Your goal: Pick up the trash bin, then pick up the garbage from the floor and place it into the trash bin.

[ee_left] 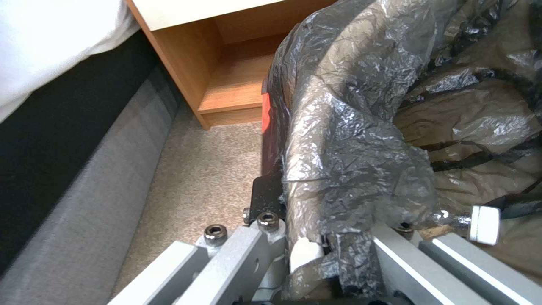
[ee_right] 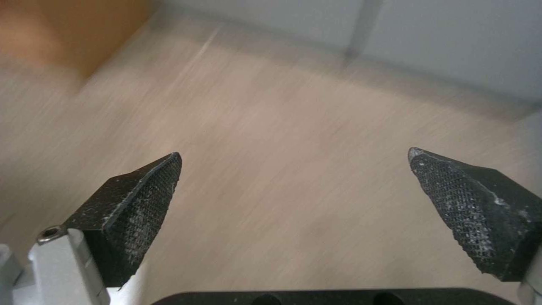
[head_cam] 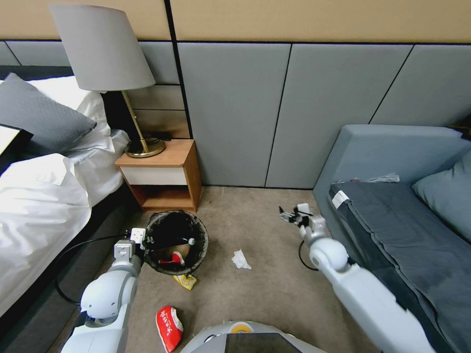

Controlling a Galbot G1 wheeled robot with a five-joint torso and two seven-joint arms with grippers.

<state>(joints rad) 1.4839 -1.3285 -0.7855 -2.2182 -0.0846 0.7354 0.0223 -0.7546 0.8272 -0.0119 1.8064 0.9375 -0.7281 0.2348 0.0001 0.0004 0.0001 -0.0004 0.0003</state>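
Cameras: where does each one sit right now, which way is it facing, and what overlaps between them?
Head view: on the head, looking down at the carpet; both arms show, left hand clamped on the trash bin, right hand above the floor.
Left wrist view: on the left wrist, looking along its fingers at the bin's bag-covered rim; shares the nightstand with the head view.
Right wrist view: on the right wrist, looking past open fingertips at bare carpet.

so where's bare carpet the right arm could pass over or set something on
Widest free patch: carpet between the crumpled tissue and the sofa, running back to the wall panels, where the open right gripper hovers. Crowded near the trash bin, which the left gripper clamps at the rim: a gold wrapper by its base, a red wrapper nearer the robot, and the nightstand behind.
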